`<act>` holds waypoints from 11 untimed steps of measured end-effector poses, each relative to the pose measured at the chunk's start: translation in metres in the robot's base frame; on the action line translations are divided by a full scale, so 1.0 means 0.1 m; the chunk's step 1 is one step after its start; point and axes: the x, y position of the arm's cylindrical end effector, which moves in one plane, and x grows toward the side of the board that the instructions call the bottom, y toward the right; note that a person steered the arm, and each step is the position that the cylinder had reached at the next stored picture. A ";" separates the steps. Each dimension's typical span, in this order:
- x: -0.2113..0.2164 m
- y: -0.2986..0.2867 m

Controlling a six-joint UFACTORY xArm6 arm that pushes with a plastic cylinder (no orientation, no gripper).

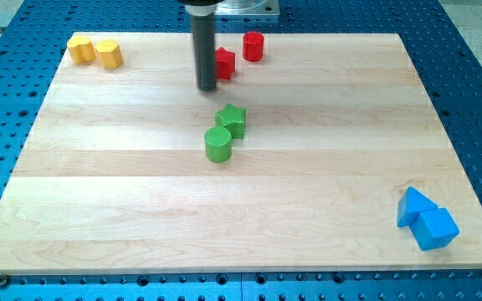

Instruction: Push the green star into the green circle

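A pale wooden worktop, made of glued planks with visible grain, fills most of the view. It lies on a blue metal base dotted with rows of small holes. Even, soft light falls everywhere.

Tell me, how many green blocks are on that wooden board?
2: the green star and the green circle, touching near the board's middle, in front of my tip, toward the camera. None looks hidden.
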 end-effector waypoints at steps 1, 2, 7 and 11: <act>-0.30 0.33; -0.52 0.72; 1.14 0.51; 1.47 1.03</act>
